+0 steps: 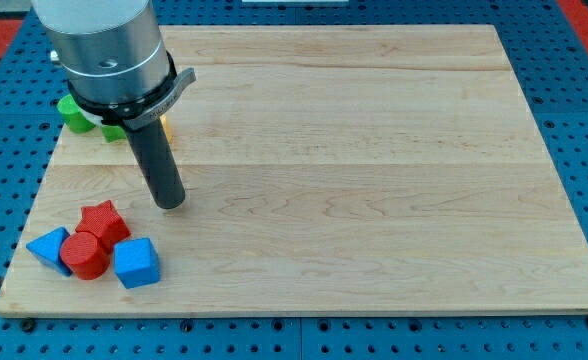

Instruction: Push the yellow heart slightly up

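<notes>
Tip: my tip (pixel 170 203) rests on the desk (pixel 374 150), touching no block.
Yellow block (pixel 166 128): just above tip, mostly hidden behind rod; shape unclear.
Below-left: red star (pixel 104 221), red cylinder (pixel 84 255), blue blocks (pixel 136 263).

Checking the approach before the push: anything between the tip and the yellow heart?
Can't settle it. My tip sits on bare board below the arm housing, which hides most of the yellow heart; only a sliver shows beside the rod. No block visible between them. The green blocks lie to the view's left.

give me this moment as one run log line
my tip on bare board, touching no block | yellow heart mostly hidden behind rod, above tip | red star below-left
</notes>
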